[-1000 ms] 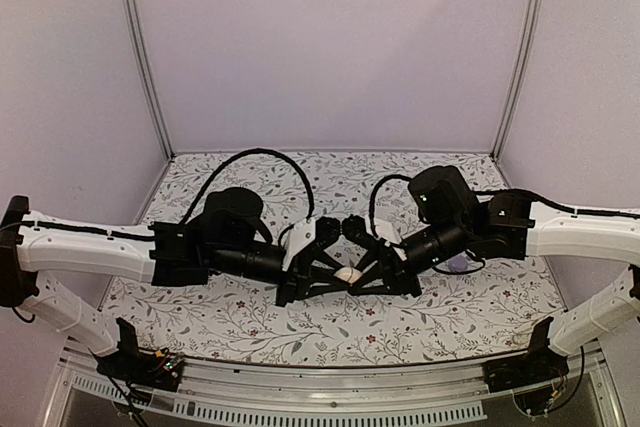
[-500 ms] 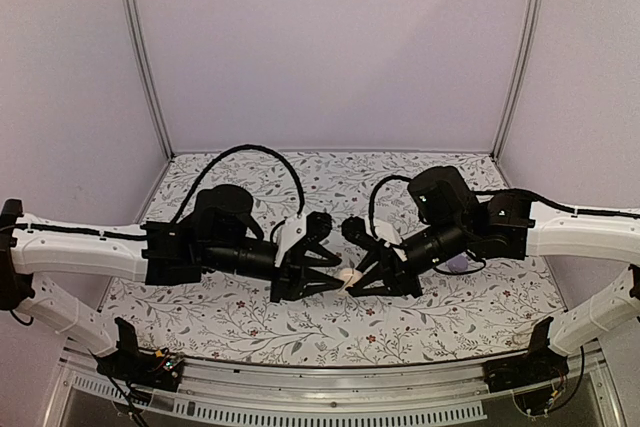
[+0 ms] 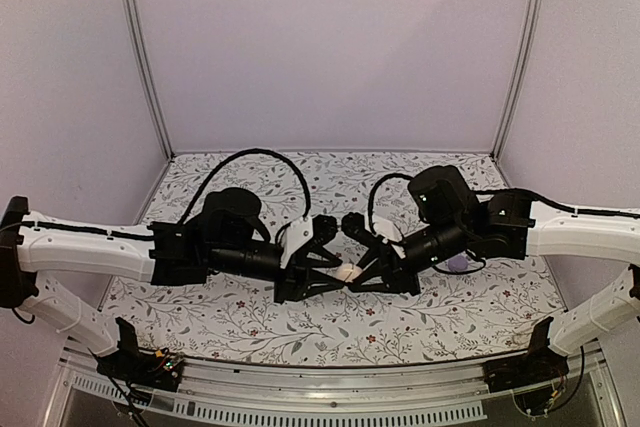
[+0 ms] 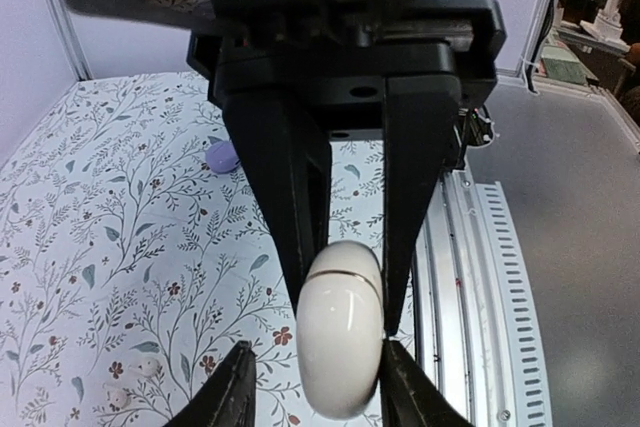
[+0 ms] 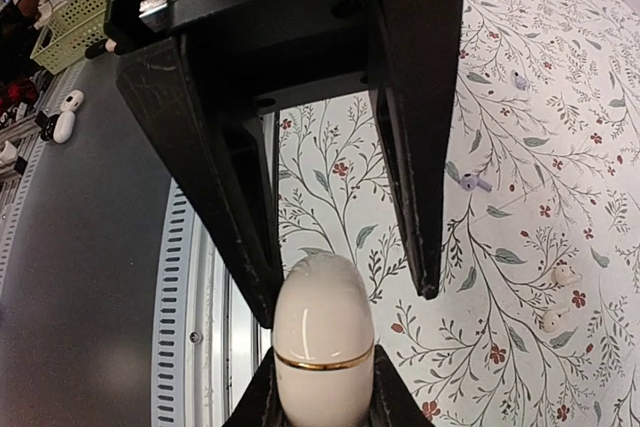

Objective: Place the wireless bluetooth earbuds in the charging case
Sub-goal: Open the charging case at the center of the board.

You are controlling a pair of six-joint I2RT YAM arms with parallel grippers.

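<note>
Desk: What has changed at the jaws?

Photographer: The right gripper (image 5: 323,377) stays clamped on the white charging case (image 5: 323,332), whose gold seam is shut. The left gripper (image 4: 316,352), drawn back half a second ago, is in again. Its jaws are apart and straddle the case's free end, with one finger touching it.

Desk: And the earbuds?

Photographer: The pale earbuds (image 5: 563,274) lie on the floral table (image 3: 250,317), well apart from the case held between the arms.

Desk: Meaning?

Photographer: Likely a fresh try at the lid. Nothing goes in until it opens, so the task looks barely begun.
</note>
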